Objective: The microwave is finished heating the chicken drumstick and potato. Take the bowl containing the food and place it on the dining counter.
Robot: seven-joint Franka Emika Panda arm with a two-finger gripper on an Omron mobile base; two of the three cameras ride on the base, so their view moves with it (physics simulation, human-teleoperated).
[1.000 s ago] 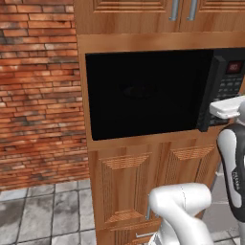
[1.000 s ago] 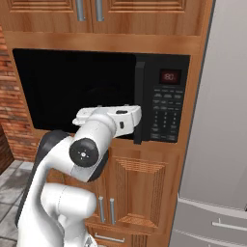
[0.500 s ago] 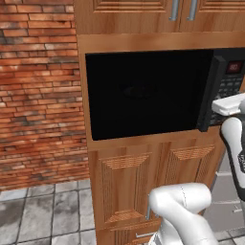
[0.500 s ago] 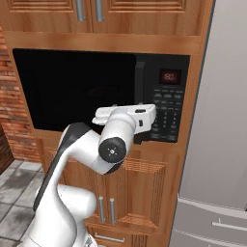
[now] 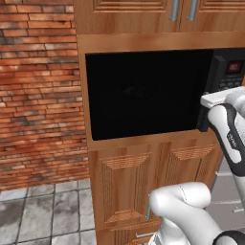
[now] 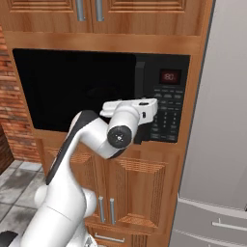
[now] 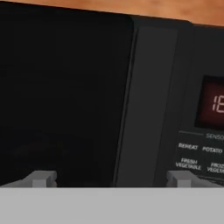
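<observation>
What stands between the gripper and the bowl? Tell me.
The microwave's shut dark glass door does. The open gripper faces the bar handle, its fingertips either side of it. The bowl cannot be made out behind the glass.

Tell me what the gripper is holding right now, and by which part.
Nothing. The gripper is open, its fingertips either side of the microwave handle without closing on it.

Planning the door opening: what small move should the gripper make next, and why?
Probably ease straight forward until the open gripper straddles the bar handle, then close. The microwave door is shut, and the handle sits between the spread fingertips.
</observation>
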